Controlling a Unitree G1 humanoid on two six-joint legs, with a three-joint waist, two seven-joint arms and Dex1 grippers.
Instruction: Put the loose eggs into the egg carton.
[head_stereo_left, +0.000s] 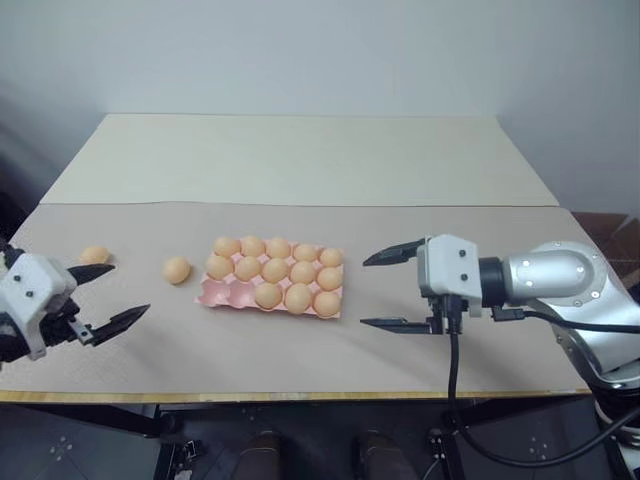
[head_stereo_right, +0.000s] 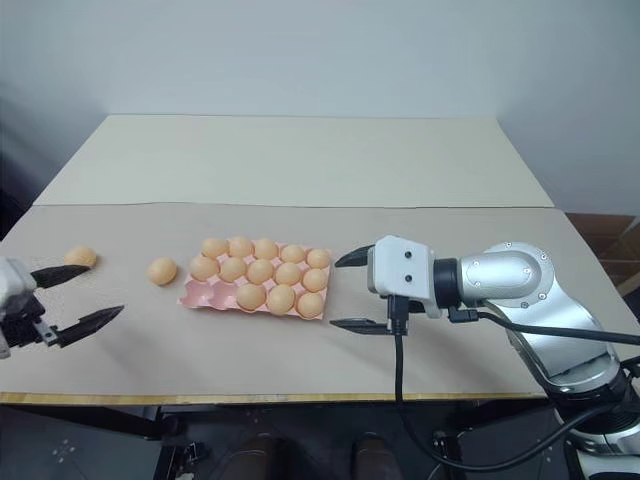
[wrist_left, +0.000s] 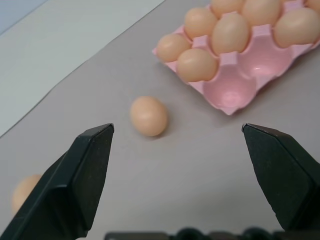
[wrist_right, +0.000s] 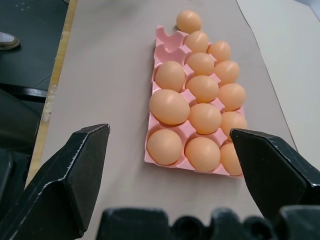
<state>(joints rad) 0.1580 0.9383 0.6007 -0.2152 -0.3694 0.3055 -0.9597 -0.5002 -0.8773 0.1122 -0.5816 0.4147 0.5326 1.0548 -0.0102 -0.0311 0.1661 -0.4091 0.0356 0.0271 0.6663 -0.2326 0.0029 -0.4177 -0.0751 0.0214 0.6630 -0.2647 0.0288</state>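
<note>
Eggs are seated in thirteen cups of the pink egg carton (head_stereo_left: 225, 296) at the middle of the table (head_stereo_left: 300, 160), and the two cups at its near-left corner are seen empty. Two loose eggs are located to the carton's left: one (head_stereo_left: 177, 269) just beside it and another (head_stereo_left: 94, 255) farther left, apparently close to the left gripper (head_stereo_left: 108, 296). Both the left gripper and the right gripper (head_stereo_left: 390, 288), positioned right of the carton, are held with fingers spread apart and nothing between them.
</note>
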